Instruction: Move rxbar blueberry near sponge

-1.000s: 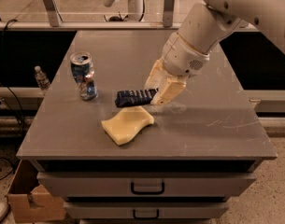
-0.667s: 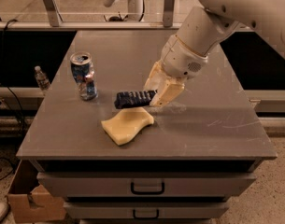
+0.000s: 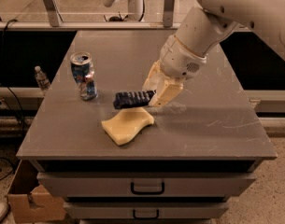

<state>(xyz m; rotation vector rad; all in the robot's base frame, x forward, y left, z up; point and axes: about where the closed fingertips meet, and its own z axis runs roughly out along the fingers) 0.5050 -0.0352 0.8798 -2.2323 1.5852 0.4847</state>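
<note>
Placement step, looks nearly done. The rxbar blueberry is mid-worktop, just behind the sponge, which lies toward the front edge. The end effector is at the bar's right end; clamped or loose, cannot tell. Next move: free the bar and lift clear without dragging it.

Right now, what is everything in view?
rxbar blueberry: one, dark navy, mid-table, just behind the sponge.
sponge: one, pale yellow, near the table's front edge.
drink can: one, blue-silver, upright, left of the bar.
table: one, grey, drawers below.
plastic bottle: one, clear, beyond the table's left edge.
cardboard box: one, brown, floor, lower left.
arm: one, white, from upper right.
gripper: one, pale yellow, at the bar's right end.
</note>
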